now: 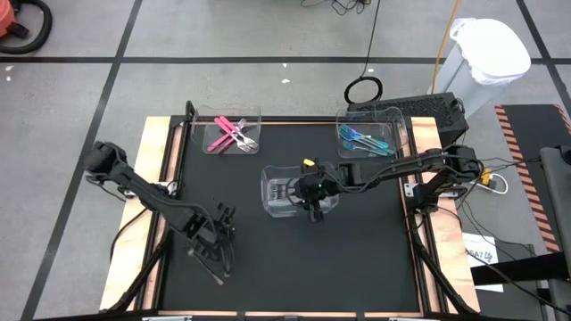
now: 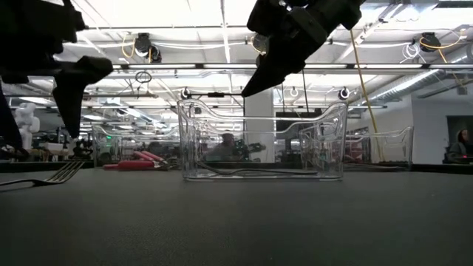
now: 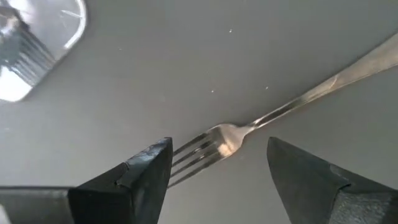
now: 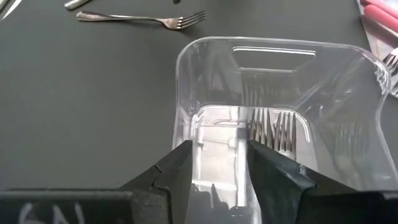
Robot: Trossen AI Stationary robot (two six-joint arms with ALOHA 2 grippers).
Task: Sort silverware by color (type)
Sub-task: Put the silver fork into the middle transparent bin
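Nearest the front edge of the black bench (image 1: 268,267), the left gripper (image 1: 212,254) hovers over a plain grey metal fork (image 3: 261,118) that lies flat on the mat; its fingers (image 3: 134,180) stand wide apart on either side of the tines, touching nothing. The fork is slim and polished, with four tines and a long tapering handle.

At mid-bench, the right gripper (image 1: 314,207) hangs above the near rim of a clear middle bin (image 1: 272,201), its fingers (image 4: 180,171) parted by a narrow gap and empty. Inside this bin lie grey metal forks (image 4: 273,127), tines visible through the plastic.

Towards the far edge, a clear left bin (image 1: 201,134) holds pink-handled cutlery (image 1: 227,135) with silver heads, crossed over one another. A clear right bin (image 1: 393,129) holds iridescent blue-teal cutlery (image 1: 364,141), laid roughly parallel.
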